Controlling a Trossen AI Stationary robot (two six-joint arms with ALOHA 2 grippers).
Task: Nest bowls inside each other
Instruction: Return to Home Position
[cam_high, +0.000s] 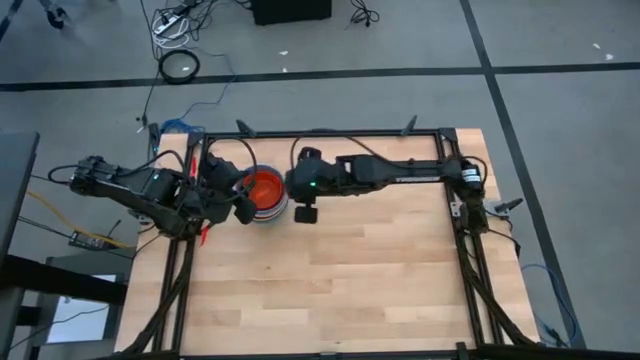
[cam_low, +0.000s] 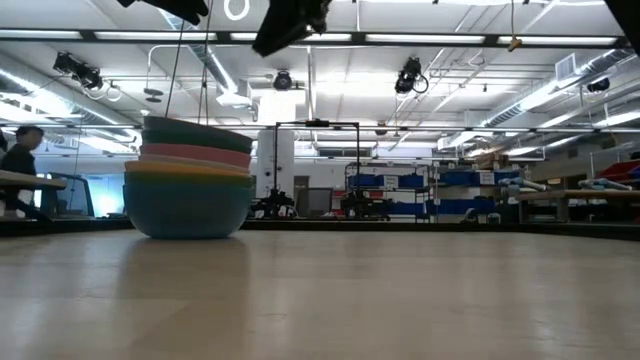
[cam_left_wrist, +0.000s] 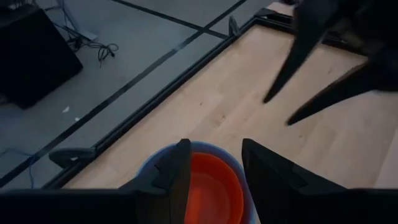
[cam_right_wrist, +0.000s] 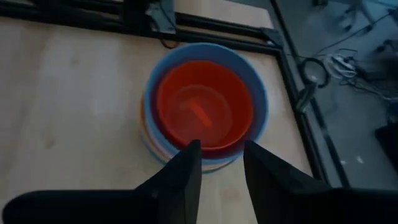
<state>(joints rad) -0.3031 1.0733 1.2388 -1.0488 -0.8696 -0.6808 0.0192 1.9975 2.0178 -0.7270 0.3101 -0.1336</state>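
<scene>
The bowls (cam_high: 264, 193) sat in one stack, with the orange bowl (cam_right_wrist: 202, 109) inside on top, on the left part of the table (cam_high: 350, 290). I saw my left gripper (cam_left_wrist: 214, 146) and right gripper (cam_right_wrist: 221, 144) up above, one on each side. Both had their fingers a little apart and held nothing.

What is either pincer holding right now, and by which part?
Nothing. The left pincer and the right pincer are both open and empty, above the stack of bowls.
</scene>
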